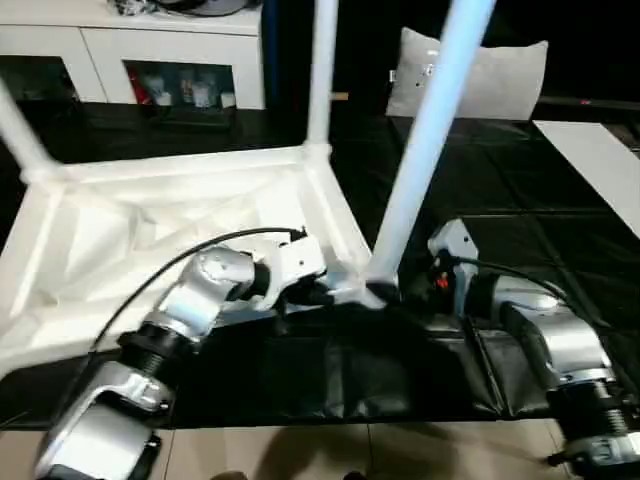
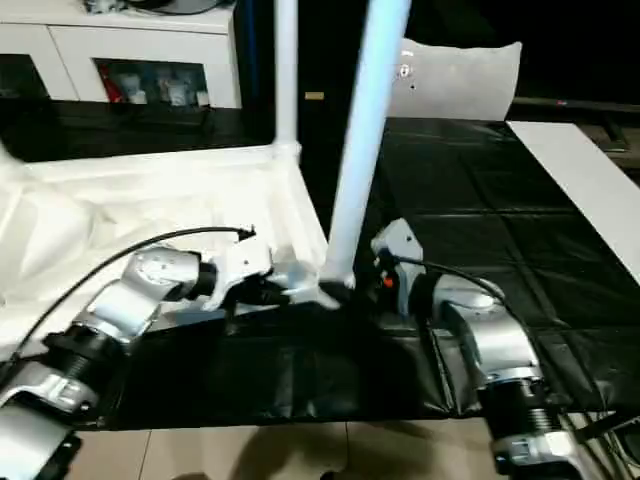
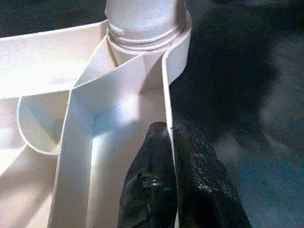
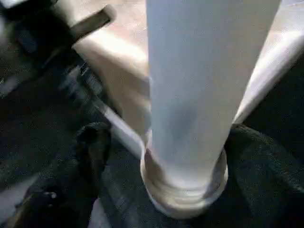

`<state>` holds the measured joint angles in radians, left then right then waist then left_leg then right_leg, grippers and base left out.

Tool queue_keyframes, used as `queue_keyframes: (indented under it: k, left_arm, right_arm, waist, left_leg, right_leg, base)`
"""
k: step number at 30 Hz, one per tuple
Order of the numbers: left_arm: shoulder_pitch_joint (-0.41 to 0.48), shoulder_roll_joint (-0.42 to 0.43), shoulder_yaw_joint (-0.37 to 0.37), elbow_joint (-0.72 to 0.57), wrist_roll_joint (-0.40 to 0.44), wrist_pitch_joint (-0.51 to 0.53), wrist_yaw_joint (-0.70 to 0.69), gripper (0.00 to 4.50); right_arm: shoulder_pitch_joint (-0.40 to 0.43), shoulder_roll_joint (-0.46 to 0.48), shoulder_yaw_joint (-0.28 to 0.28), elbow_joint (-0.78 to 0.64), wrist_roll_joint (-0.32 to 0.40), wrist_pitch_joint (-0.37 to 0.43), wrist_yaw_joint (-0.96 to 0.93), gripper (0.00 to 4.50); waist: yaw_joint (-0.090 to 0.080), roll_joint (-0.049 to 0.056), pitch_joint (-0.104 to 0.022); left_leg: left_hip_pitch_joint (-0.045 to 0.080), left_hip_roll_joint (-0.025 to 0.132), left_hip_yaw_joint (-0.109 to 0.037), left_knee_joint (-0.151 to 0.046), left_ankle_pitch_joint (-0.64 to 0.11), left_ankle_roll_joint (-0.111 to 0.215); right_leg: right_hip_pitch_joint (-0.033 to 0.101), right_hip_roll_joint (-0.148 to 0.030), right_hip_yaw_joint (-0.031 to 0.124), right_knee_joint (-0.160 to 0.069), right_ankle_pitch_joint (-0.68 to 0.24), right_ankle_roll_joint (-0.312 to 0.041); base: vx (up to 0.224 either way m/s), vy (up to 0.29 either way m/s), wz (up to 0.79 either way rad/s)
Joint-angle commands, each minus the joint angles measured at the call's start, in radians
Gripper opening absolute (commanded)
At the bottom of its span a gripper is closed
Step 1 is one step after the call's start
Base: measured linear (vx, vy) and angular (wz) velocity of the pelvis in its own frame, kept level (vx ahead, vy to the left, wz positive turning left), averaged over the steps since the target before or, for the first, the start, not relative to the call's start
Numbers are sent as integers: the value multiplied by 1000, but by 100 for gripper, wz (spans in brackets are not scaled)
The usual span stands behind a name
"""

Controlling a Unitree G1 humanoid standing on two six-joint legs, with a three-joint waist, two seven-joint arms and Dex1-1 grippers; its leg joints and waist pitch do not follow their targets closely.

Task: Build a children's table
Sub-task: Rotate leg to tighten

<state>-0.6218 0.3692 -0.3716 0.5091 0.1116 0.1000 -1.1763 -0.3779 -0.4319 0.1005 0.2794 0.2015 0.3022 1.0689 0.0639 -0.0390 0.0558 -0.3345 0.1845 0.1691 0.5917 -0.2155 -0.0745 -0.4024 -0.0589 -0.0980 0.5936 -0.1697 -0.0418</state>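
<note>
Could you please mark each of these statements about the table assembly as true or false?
1. The table top lies upside down with its ribbed underside facing up. True.
2. No leg has been fitted yet. False: the near leg stands in its corner socket, and a far leg stands at another corner.
3. The left gripper is shut on the rim of the table top. True.
4. The right gripper is clamped tight around the near leg. False: it is open, with one finger standing apart from the leg.
5. The table rests on a bare wooden floor. False: it lies on a black mat.
</note>
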Motion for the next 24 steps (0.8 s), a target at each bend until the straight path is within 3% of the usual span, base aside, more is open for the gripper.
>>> queue_keyframes:
  k: [1, 4, 14, 24]
  left_arm:
    - [-7, 21, -48, -15, -1, -50, -102, 0]
    - [2, 40, -65, -36, -21, -76, -176, 0]
    - [6, 65, -105, -66, -61, -130, -316, 0]
    - [-10, 57, -103, -44, -68, -141, -321, 0]
  right_arm:
    - [-15, -44, 6, 3, 18, -23, 84, 422]
    - [-19, -74, 23, 6, 30, -39, 169, 422]
    - [-27, -99, 76, -12, 88, -14, 349, 334]
    - [-11, -107, 103, -29, 107, 11, 405, 249]
  waist:
    - [1, 3, -64]
    - [7, 1, -65]
    - [33, 3, -65]
    - [36, 3, -67]
  left_leg:
    - [-7, 50, -12, -63, -112, 86]
    - [-8, 51, -11, -63, -108, 86]
    - [-3, 57, -8, -63, -112, 74]
    - [-5, 55, -9, -61, -99, 67]
  right_leg:
    - [62, -94, 65, -79, -294, -155]
    - [65, -95, 64, -73, -271, -173]
    - [61, -94, 62, -73, -292, -169]
    - [63, -92, 62, -71, -276, -162]
  base:
    - [0, 0, 0]
    - [0, 0, 0]
    - [0, 0, 0]
    - [0, 0, 0]
